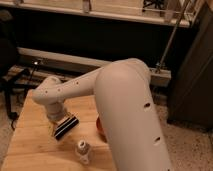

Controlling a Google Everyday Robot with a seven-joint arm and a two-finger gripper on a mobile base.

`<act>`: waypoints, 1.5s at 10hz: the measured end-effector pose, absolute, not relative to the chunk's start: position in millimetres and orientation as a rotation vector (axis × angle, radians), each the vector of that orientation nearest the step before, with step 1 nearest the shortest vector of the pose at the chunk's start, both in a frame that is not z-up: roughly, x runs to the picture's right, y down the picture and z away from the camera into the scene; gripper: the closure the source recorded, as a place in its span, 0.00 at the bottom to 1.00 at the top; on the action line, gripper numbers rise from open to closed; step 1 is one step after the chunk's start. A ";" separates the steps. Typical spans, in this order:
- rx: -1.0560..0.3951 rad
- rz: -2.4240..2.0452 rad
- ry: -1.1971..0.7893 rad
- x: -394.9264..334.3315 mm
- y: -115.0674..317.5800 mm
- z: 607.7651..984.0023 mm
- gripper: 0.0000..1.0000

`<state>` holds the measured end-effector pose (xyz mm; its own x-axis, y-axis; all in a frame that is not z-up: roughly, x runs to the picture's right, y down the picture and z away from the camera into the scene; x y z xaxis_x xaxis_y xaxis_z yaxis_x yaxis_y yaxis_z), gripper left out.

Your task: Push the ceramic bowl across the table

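The ceramic bowl (99, 126) is orange-red; only a sliver of it shows at the left edge of my white arm, which hides the remainder. It sits on the light wooden table (30, 140). My gripper (65, 127) hangs low over the table, to the left of the bowl and apart from it, its dark fingers pointing down toward the wood. A small white bottle (82, 150) stands in front of the gripper and the bowl.
My large white arm (127, 115) fills the right half of the view and hides that side of the table. A dark chair (7, 65) stands off the table's far left. A dark wall and a metal pole (172, 35) lie behind.
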<state>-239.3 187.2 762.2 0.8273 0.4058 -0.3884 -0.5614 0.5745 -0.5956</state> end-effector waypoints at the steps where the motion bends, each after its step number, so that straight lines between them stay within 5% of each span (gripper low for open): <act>1: -0.772 0.572 0.219 -239.3 187.2 762.2 0.20; 11: -0.649 0.937 0.179 -124.4 148.6 759.0 0.20; 15: -0.466 1.291 0.230 26.0 163.5 724.3 0.52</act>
<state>26.0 163.5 724.3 0.2702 0.8672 -0.4182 -0.9584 0.2006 -0.2032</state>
